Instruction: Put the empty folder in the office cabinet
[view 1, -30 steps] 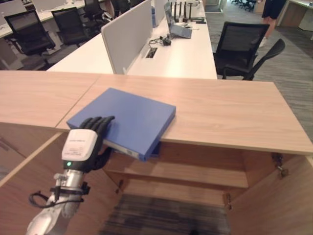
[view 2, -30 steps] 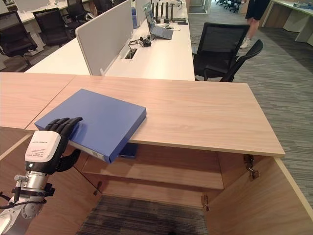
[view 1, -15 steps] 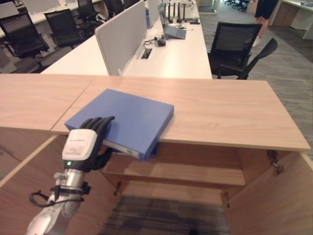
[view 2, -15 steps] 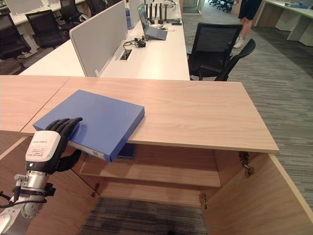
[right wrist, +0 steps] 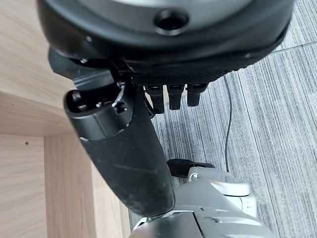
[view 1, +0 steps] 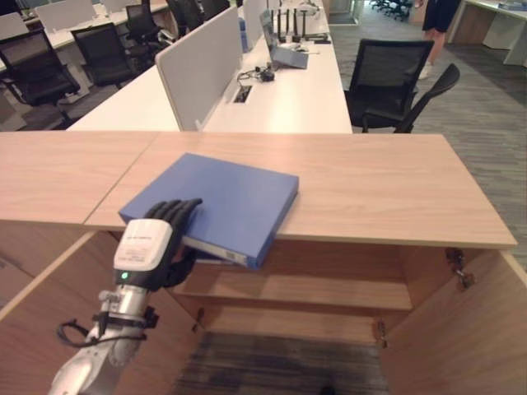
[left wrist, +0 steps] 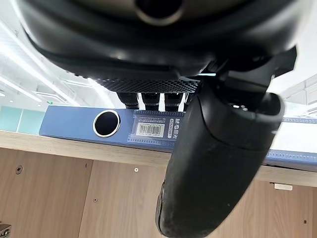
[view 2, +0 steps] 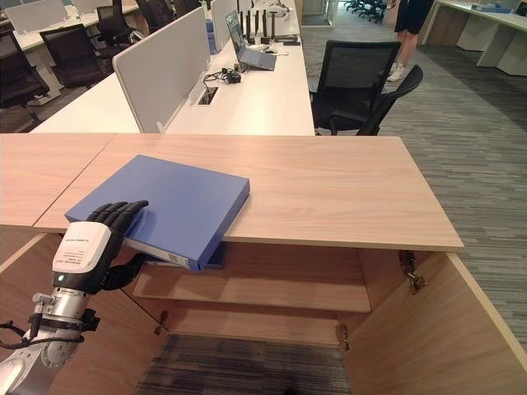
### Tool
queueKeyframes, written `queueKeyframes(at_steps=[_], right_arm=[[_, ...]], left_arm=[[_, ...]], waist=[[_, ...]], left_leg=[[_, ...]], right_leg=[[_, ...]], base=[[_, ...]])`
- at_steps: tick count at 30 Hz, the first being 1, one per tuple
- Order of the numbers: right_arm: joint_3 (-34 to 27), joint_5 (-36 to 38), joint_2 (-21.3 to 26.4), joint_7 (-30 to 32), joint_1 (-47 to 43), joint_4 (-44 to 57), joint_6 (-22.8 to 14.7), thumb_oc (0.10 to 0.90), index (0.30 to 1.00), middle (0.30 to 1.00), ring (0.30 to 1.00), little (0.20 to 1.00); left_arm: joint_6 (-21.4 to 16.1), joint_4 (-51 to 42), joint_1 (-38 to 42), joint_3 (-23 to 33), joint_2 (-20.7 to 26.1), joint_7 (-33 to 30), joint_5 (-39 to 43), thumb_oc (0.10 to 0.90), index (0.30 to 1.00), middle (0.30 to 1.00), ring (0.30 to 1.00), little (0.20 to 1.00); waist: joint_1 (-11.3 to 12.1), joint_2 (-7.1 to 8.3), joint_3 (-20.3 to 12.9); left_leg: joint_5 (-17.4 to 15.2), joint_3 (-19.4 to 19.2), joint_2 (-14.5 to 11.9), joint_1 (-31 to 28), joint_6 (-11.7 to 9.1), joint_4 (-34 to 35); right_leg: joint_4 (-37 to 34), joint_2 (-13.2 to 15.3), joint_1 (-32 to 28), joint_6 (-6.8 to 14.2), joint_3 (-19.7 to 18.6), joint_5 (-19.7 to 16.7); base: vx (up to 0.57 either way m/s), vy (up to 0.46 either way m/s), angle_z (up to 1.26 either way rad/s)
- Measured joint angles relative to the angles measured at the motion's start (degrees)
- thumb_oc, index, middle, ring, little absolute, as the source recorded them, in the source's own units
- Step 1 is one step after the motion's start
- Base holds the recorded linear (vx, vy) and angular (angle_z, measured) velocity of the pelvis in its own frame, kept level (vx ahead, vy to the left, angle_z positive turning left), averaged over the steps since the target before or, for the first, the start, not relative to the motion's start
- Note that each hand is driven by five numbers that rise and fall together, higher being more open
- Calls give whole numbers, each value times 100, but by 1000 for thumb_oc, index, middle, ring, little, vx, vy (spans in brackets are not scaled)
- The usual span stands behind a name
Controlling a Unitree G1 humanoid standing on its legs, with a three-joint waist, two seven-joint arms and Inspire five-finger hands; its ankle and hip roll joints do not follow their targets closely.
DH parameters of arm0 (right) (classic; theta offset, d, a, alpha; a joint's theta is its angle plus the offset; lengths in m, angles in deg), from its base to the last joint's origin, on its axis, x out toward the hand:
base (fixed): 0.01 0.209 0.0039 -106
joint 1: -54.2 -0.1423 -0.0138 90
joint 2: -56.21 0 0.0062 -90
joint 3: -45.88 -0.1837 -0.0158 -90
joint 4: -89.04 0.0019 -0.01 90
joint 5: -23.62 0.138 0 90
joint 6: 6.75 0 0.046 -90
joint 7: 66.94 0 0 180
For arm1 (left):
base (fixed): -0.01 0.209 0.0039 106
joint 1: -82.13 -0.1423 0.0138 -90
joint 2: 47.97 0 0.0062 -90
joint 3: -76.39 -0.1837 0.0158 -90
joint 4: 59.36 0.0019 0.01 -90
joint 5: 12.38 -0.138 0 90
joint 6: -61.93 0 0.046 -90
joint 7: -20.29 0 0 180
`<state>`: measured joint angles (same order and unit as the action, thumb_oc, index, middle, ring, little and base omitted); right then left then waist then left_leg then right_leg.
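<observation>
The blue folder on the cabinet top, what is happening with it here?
The robot's left hand grips the blue folder at its near edge, fingers on top and thumb underneath. The folder lies on the wooden cabinet top, one corner past the front edge. Below, the cabinet is open, with a shelf. The right hand hangs idle.

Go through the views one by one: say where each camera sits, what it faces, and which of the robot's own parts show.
Left eye view: on the head, looking down at the cabinet; the left hand grips the blue folder.
Right eye view: beside it, same scene.
Left wrist view: on the left wrist, facing the folder's spine; thumb and fingers show.
Right wrist view: on the right wrist, facing the carpet; the right hand holds nothing.
The eye views and the left wrist view share the folder.
</observation>
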<state>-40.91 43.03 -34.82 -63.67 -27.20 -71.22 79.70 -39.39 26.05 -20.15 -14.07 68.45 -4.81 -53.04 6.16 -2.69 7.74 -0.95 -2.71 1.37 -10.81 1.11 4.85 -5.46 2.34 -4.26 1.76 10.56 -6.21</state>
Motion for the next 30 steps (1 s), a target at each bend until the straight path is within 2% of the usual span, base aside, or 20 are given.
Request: queueKeyframes(at_steps=[6, 12, 19, 30], right_arm=[[-16, 106, -11, -1, 0, -23, 4, 800, 900, 900, 900, 900], [-33, 106, -18, -1, -2, -23, 4, 800, 900, 900, 900, 900], [-74, 108, -20, -1, -2, -28, 11, 800, 900, 900, 900, 900], [-76, 110, -21, -1, -5, -28, 12, 800, 900, 900, 900, 900]], left_arm=[[-4, 0, 47, -44, 256, 71, -27, 800, 900, 900, 900, 900], [2, 0, 54, -78, 256, 71, -61, 800, 900, 900, 900, 900], [-1, 1, 224, -268, 256, 78, -77, 800, 900, 900, 900, 900], [2, -1, 262, -277, 258, 74, -254, 800, 900, 900, 900, 900]], waist=[[-34, -11, -9], [-131, -21, -15], [-143, -39, -29], [-137, -31, -25]], left_leg=[[0, -13, 1, 11, 0, 0], [0, -37, 2, 20, 1, 1], [4, -47, 2, 70, 1, 0], [2, -55, 2, 70, 2, 1]], right_leg=[[0, -1, 16, 5, -16, -4], [0, -1, 34, 12, -39, -9], [-1, -5, 92, 25, -54, -21], [-1, -5, 95, 25, -63, -21]], base=[[0, 0, 0], [-1, 1, -1], [0, 0, -1], [0, 0, 0]])
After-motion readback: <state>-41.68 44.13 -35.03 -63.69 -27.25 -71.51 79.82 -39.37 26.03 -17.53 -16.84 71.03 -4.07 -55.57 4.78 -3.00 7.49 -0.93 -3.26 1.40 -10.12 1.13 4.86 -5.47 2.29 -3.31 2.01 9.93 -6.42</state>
